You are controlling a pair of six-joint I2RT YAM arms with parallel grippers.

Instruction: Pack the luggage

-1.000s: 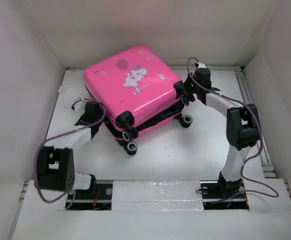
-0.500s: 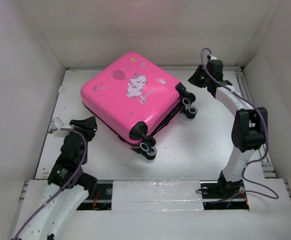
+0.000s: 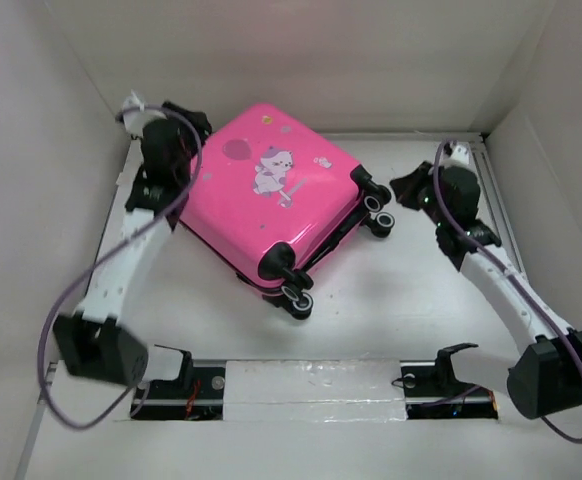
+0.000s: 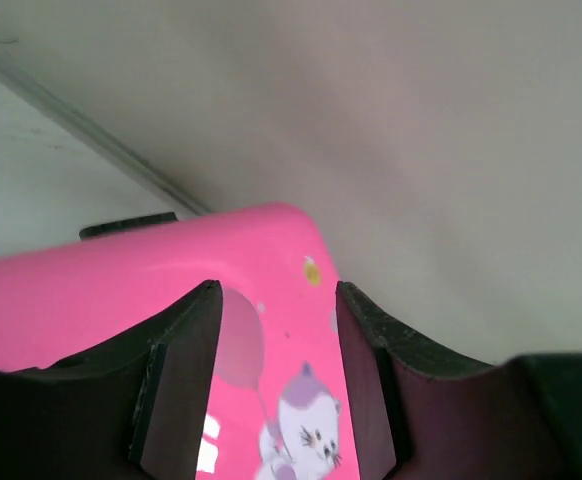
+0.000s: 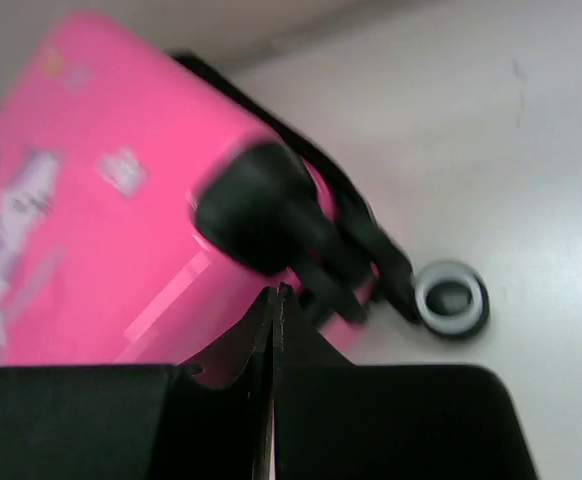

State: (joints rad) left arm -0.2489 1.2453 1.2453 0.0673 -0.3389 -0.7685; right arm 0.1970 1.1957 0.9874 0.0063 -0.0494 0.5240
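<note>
On the white table [image 3: 401,300], the luggage [image 3: 256,215] lies flat and closed near the middle, a little toward the far side and turned at an angle. Its nearest black wheels [image 3: 293,292] point toward the arm bases, and more wheels [image 3: 379,212] stick out at its right corner. The right gripper [image 3: 401,187] is just beside those right wheels; its 2 fingers [image 5: 221,400] are pressed together with nothing between them. Farther back, the left gripper [image 3: 201,122] is at the far left corner of the luggage. Its 2 fingers [image 4: 181,360] stand apart and hold nothing, above the pink shell with the balloon print [image 4: 239,340]. Whether they touch the shell I cannot tell.
</note>
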